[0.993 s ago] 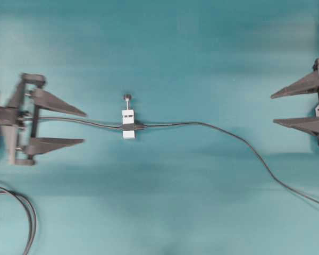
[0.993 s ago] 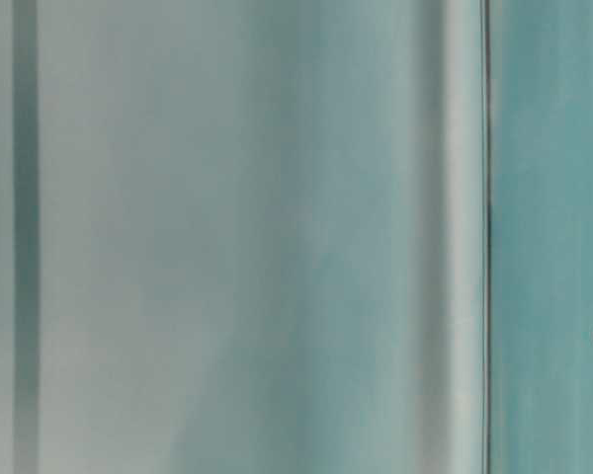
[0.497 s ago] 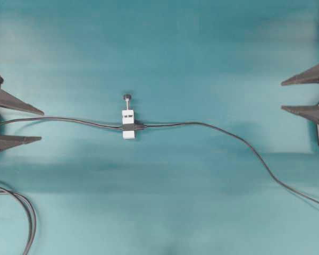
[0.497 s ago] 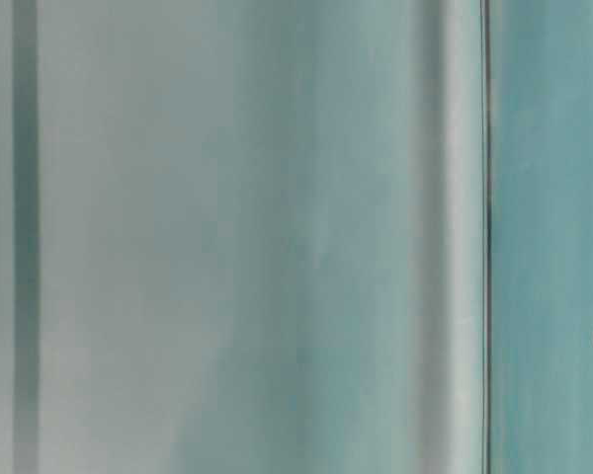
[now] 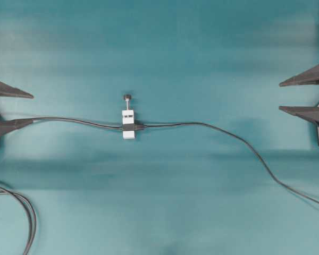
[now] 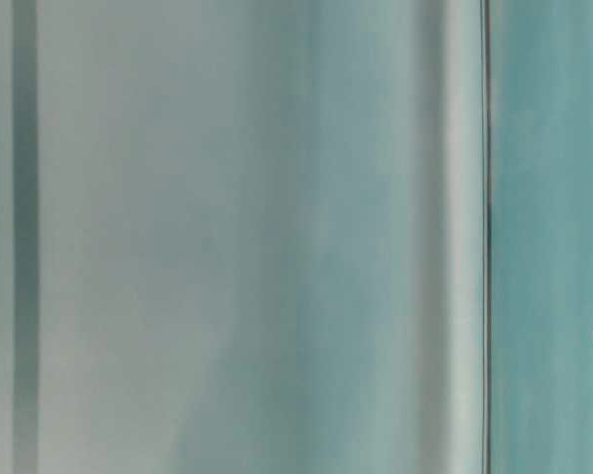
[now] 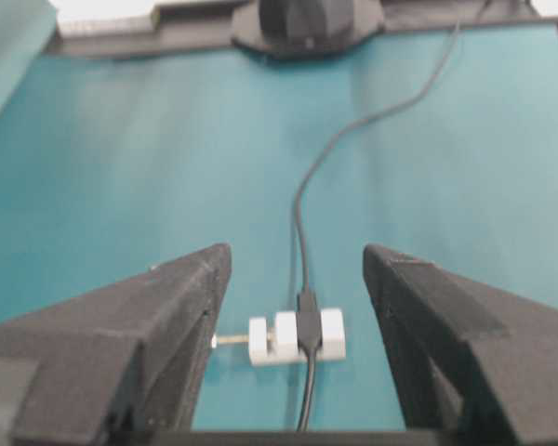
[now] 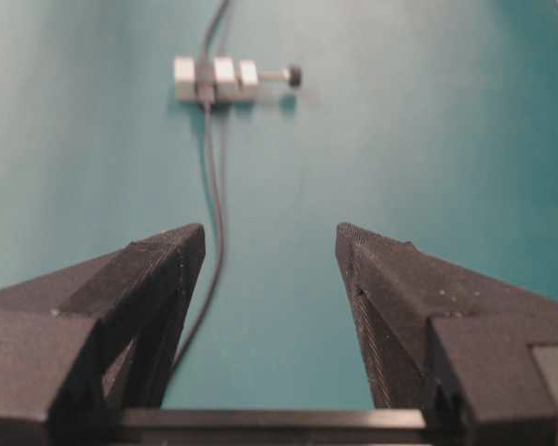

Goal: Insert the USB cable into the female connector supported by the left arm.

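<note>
While both arms sit at opposite edges of the teal bench (image 5: 202,53), the female connector (image 5: 128,127) lies near the bench centre, banded across its white clamp block (image 5: 128,123), with the black-knobbed screw (image 5: 127,98) pointing toward the far edge in the overhead view. The USB cable (image 5: 212,129) meets the connector on the block's right side, and its plug appears seated in the socket. From there it curves away toward the bench's lower right corner. The connector's own thin cable (image 5: 69,120) runs left from the block to the left claw (image 5: 5,109), whose fingers are spread, empty and well apart from the block. The right claw (image 5: 303,95), also well apart from the block, is spread and empty. A looped black cable (image 5: 26,212) lies left of and below the block.
</note>
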